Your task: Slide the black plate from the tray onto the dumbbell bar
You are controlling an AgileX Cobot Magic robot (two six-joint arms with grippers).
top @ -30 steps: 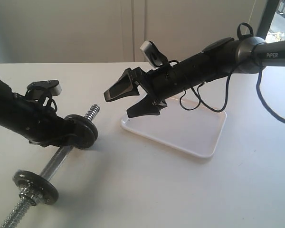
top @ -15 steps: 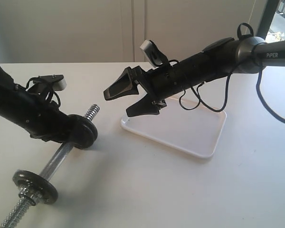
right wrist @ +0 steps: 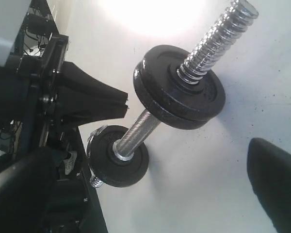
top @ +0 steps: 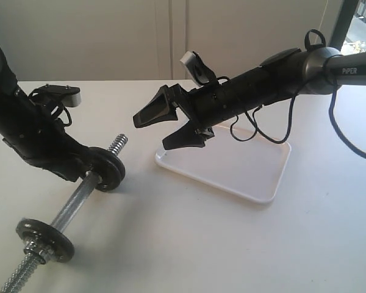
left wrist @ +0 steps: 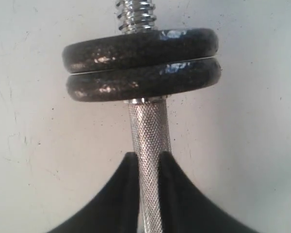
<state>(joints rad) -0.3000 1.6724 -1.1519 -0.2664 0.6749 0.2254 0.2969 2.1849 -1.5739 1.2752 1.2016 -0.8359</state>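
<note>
Your left pincer (left wrist: 148, 160) is rising empty above the knurled shaft of the dumbbell bar (left wrist: 149, 131), its jaws closing, just short of two discs that sit face to face. I take the one nearer the threaded end (left wrist: 136, 14) for the black plate (left wrist: 140, 48), with the second disc (left wrist: 143, 80) flat against it, though the two look much alike. In the exterior view this pair sits at centre left of the frame. The bar runs from there down to the lower left corner, where a lone disc (top: 46, 240) rests on the table (top: 189, 244).

Your right pincer (top: 171, 125) hangs mid-frame with its jaws wide apart and nothing between them, above the left end of the tray (top: 250, 174).

Watch these:
- No nut shows beyond the plate, so if that end dips, the plate could slide back off the thread.
- Your left pincer has no grip on the bar, so a lift now would leave the bar on the table.
- If the right pincer drops where it hangs, it could strike the tray's rim and shove it.

The tray is empty: bare white floor, no disc in it.
</note>
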